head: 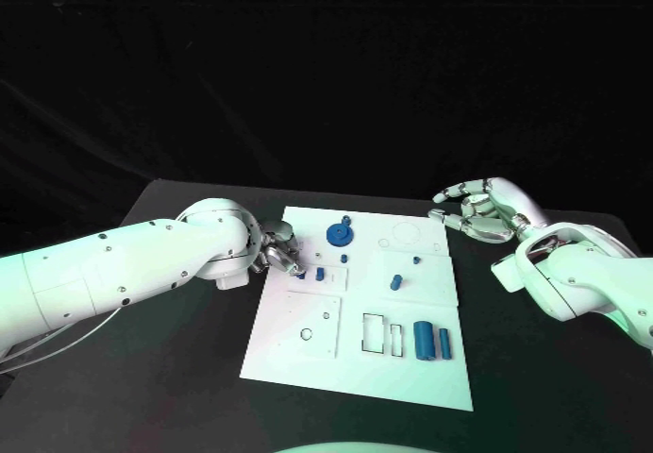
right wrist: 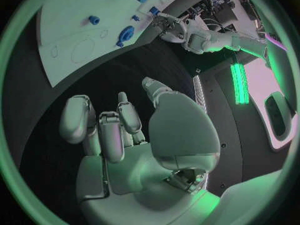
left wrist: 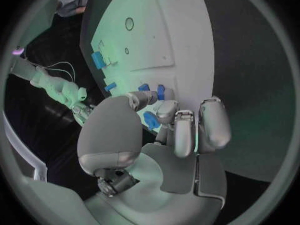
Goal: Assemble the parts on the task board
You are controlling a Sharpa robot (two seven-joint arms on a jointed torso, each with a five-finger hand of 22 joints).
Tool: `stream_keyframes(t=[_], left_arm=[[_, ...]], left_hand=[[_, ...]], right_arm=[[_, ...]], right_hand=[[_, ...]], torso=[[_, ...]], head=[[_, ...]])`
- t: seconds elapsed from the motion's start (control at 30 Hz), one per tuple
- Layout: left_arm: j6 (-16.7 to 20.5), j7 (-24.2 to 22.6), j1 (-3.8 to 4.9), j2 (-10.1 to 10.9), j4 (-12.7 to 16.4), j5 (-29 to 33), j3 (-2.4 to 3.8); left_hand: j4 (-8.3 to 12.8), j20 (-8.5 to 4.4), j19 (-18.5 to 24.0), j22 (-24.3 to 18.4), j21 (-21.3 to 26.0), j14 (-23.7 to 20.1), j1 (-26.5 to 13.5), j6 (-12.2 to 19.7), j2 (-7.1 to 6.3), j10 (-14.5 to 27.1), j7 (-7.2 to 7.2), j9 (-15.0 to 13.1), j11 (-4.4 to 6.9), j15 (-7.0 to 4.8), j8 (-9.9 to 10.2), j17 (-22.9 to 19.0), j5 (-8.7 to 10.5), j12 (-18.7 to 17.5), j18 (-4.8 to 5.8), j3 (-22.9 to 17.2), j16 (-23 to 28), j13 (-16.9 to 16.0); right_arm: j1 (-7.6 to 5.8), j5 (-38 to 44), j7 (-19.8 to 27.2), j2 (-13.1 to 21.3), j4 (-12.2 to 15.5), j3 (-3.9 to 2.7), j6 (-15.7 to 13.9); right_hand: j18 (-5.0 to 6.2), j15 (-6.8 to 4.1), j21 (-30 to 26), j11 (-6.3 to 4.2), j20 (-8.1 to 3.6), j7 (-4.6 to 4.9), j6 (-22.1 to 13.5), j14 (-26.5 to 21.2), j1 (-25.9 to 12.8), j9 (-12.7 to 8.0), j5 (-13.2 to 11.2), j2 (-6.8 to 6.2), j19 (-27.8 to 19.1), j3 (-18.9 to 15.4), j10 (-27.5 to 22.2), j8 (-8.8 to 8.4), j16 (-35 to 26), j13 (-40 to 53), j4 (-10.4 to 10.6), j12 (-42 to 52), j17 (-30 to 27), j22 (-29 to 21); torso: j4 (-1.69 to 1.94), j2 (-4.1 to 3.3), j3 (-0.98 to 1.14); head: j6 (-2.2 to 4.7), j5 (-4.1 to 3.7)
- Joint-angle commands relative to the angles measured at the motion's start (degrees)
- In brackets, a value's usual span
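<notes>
The silver left hand (left wrist: 164, 130) pinched a small blue plastic part (left wrist: 150, 120) (fingers curled in) over the white task board (left wrist: 169, 40).

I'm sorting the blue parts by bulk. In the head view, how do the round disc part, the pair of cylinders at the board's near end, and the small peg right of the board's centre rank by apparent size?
Largest to smallest:
1. Pair of cylinders, though they lie nearer the camera, so first place is unsure
2. Round disc part
3. Small peg, clearly smallest
</notes>
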State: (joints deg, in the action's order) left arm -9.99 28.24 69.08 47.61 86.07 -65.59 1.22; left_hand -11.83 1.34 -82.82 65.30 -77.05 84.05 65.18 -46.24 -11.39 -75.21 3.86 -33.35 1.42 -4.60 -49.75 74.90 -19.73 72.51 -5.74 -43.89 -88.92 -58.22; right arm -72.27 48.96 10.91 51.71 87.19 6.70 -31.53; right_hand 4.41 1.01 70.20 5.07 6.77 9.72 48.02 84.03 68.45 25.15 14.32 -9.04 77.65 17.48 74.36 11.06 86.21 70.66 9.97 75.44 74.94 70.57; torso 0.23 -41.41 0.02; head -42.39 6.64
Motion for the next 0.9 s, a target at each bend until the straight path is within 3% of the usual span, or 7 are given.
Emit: stream_keyframes(t=[0.03, 0.37, 0.9], left_arm=[[-2.2, 0.2, -0.06, -0.2, 0.3, -0.2, -0.05], [-2.7, 0.2, -0.06, -0.6, 0.0, -0.1, -0.06], [-2.0, 0.3, -0.06, -1.6, -1.2, -0.1, -0.13]], left_hand=[[10.5, -0.22, -0.4, 0.1, -0.3, 5.4, -0.9, -1.5, -0.20, -0.8, -0.92, 0.1, 0.08, -0.42, -0.3, 12.7, -1.00, 0.8, 1.00, -9.8, -0.2, -1.2], [9.5, -0.53, -0.5, 0.5, -0.5, 5.5, -3.4, -2.5, -0.33, -2.7, -1.67, 0.4, 0.62, -0.80, -0.5, 13.3, -0.96, 2.5, 1.07, -6.8, -0.5, -4.2], [6.4, -0.93, -0.7, 1.0, -0.7, 5.6, -5.8, -3.4, 0.06, -3.0, -2.28, 1.4, 1.07, -1.21, 0.0, 13.8, -0.30, 2.6, 1.18, -1.6, -0.6, -4.8]], right_arm=[[0.03, 0.2, 0.1, 0.0, 0.1, 0.00, 0.7], [0.03, 0.2, 0.0, 0.1, 0.1, 0.00, 0.6], [0.03, 0.2, 0.0, 0.1, 0.1, 0.00, 0.6]], right_hand=[[0.79, -0.51, -0.1, -0.23, -0.30, -0.03, 0.1, 3.3, -0.3, 0.1, 0.4, 0.11, 0.0, 0.1, -0.1, 0.20, -0.3, 0.0, 0.2, -0.1, 3.1, 0.0], [0.79, -0.51, -0.1, -0.23, -0.30, -0.03, 0.1, 3.3, -0.3, 0.1, 0.4, 0.11, 0.0, 0.1, -0.1, 0.20, -0.3, 0.0, 0.2, -0.1, 3.1, 0.0], [0.79, -0.51, -0.1, -0.23, -0.30, -0.03, 0.1, 3.3, -0.3, 0.1, 0.4, 0.11, 0.0, 0.1, -0.1, 0.20, -0.3, 0.0, 0.2, -0.1, 3.1, 0.0]], torso=[[-0.02, 0.00, 0.00], [0.01, 0.00, 0.01], [-0.02, -0.07, 0.03]], head=[[-0.09, -0.05], [-0.20, -0.12], [-0.23, -0.24]])
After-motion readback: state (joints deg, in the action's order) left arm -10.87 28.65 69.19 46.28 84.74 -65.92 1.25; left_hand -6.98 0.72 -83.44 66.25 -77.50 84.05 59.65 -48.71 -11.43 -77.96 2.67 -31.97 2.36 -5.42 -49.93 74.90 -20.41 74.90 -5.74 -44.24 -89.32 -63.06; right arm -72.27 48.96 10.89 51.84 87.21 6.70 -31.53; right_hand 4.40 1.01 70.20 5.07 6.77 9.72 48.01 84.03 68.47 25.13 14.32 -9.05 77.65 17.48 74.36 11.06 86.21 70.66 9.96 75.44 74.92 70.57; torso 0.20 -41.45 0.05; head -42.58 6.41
